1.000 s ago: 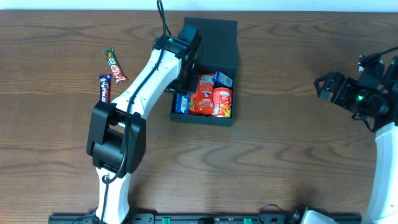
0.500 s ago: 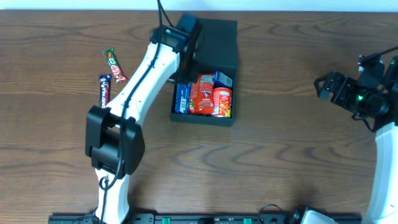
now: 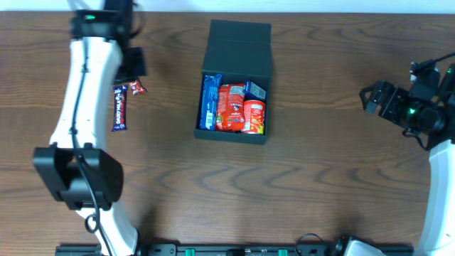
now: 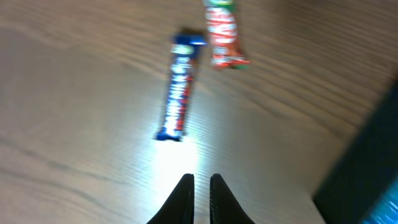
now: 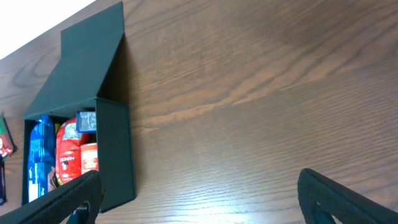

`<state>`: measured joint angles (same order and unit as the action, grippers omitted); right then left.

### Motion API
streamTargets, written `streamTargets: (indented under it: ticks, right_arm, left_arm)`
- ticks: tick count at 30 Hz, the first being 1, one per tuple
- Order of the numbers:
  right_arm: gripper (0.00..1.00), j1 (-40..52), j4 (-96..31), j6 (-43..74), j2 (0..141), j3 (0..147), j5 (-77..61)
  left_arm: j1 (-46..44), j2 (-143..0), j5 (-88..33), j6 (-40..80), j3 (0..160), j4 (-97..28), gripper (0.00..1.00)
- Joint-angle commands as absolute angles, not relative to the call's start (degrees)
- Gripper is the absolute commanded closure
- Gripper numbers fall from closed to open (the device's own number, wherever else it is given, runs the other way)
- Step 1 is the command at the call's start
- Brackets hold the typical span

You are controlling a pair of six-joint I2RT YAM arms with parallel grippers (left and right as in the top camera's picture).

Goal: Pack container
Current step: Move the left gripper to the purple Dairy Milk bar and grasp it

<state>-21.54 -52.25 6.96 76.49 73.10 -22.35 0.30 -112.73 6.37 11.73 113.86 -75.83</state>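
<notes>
The left gripper (image 4: 200, 186), fingers nearly together and empty, hangs just short of a blue-wrapped snack bar (image 4: 180, 87) lying lengthwise almost straight ahead; a red-and-green wrapped bar (image 4: 222, 34) lies beyond. Overhead shows whole the dark teal-grey square cardboard box (image 3: 238, 50), lid open, well to the right, and the wide-spread right gripper (image 3: 375, 98) farther still.

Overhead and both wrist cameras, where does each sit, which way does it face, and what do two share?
Overhead: fixed above the table, looking down on the open container; left arm and right arm show.
Left wrist: on the left arm, looking down past the nearly closed left end effector at a blue bar and a red bar.
Right wrist: on the right arm, looking across the table at the container's side; right end effector spread wide.
Shared: overhead and left wrist show the blue bar.
</notes>
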Motion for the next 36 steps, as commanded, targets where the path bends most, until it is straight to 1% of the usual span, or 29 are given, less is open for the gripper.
streamTargets:
  ticks: [1,4,6,10,11,12,16,18,20,25,29,31,36]
  right_arm:
    - [0.01,-22.04,-52.1,6.13,76.75,72.95,-22.96]
    - [0.01,-22.04,-52.1,6.15,76.75,72.95,-22.96]
    - [0.01,-22.04,-52.03,6.15,76.75,72.95,-22.96]
    - [0.01,-22.04,-52.05,6.13,76.75,72.95,-22.94]
    - [0.02,-22.04,-52.03,6.09,76.75,72.95,-22.92]
    - [0.01,-22.04,-52.03,5.52,76.75,72.95,-22.92]
    - [0.01,-22.04,-52.07,5.06,76.75,72.95,-22.92]
    - [0.01,-22.04,-52.1,5.08,76.75,72.95,-22.94]
    - [0.01,-22.04,-52.1,5.08,76.75,72.95,-22.96]
    - [0.01,-22.04,-52.07,5.15,76.75,72.95,-24.25]
    - [0.01,-22.04,-52.12,5.74,76.75,72.95,-25.1]
    - [0.01,-22.04,-52.23,5.76,76.75,72.95,-25.17]
    - [0.01,-22.04,-52.38,5.85,76.75,72.95,-26.0]
  left_arm:
    - [5.41,-112.77,3.29,9.17,109.01,-74.28,0.87]
    - [10.0,-112.79,-0.64,8.38,103.37,-70.76,0.84]
    - [11.16,-112.79,-1.08,8.38,101.27,-69.08,0.82]
    - [11.62,-112.79,-1.08,8.36,98.7,-65.3,0.76]
    - [11.6,-112.79,-1.06,8.32,98.39,-64.58,0.75]
    - [11.55,-112.81,-1.06,8.03,97.95,-63.68,0.74]
    - [11.55,-112.81,-1.13,4.32,95.15,-60.07,0.72]
    - [11.55,-112.79,-1.15,2.46,92.86,-58.06,0.67]
    - [11.57,-112.79,-1.1,0.69,89.52,-55.05,0.58]
    - [11.57,-112.81,-1.08,-0.25,84.25,-48.84,0.45]
    - [11.62,-112.81,-1.04,-0.27,80.86,-43.77,0.41]
    - [11.62,-112.81,-1.04,-0.27,79.44,-41.19,0.37]
    - [11.62,-112.81,-1.15,-0.27,76.75,-36.05,0.33]
